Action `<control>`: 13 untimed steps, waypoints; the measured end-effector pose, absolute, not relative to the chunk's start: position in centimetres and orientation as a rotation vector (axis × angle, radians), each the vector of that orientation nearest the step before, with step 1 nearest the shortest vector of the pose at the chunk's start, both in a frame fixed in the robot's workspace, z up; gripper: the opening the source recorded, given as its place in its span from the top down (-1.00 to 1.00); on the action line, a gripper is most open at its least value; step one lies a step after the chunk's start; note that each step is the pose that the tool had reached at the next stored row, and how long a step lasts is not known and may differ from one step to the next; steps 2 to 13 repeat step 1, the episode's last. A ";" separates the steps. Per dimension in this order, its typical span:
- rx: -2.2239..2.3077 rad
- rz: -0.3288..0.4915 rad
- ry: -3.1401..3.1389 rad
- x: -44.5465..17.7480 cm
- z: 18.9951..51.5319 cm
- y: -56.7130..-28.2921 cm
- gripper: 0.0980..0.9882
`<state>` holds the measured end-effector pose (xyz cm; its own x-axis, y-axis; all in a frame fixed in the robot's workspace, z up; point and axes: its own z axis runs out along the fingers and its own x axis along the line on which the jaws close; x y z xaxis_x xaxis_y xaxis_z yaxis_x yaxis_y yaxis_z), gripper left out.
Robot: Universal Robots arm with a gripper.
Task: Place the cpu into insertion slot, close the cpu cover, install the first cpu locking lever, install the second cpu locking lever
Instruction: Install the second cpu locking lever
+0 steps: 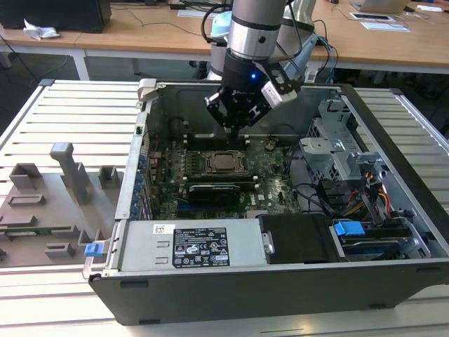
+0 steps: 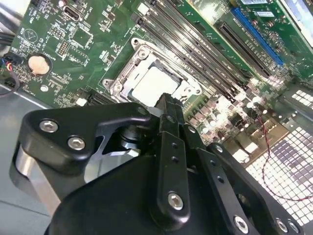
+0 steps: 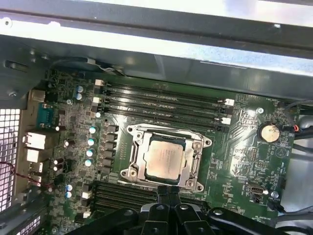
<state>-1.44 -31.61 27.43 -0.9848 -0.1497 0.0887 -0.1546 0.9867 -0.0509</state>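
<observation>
Hovering at upper centre of the exterior view, the gripper (image 1: 237,130) is seen pressed together, empty. The cpu (image 3: 165,157) is seated under the cpu cover (image 3: 138,163), mid-frame. Risk judged: fingertips scraping nearby board components.

This was a robotics lab or test workshop. An opened computer case (image 1: 280,210) lay on a slatted metal counter (image 1: 77,112), grey fixture blocks (image 1: 63,189) stood beside it, and wooden desks (image 1: 140,31) with papers and cables ran along behind.
</observation>
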 end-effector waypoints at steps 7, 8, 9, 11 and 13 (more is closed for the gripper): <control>0.234 0.088 -3.047 -1.4 27.4 -31.6 0.98; 0.234 0.088 -3.047 -1.4 27.4 -31.6 0.98; 0.234 0.088 -3.047 -1.4 27.4 -31.6 0.98; 0.234 0.088 -3.047 -1.4 27.4 -31.6 0.98; 0.234 0.088 -3.047 -1.4 27.4 -31.6 0.98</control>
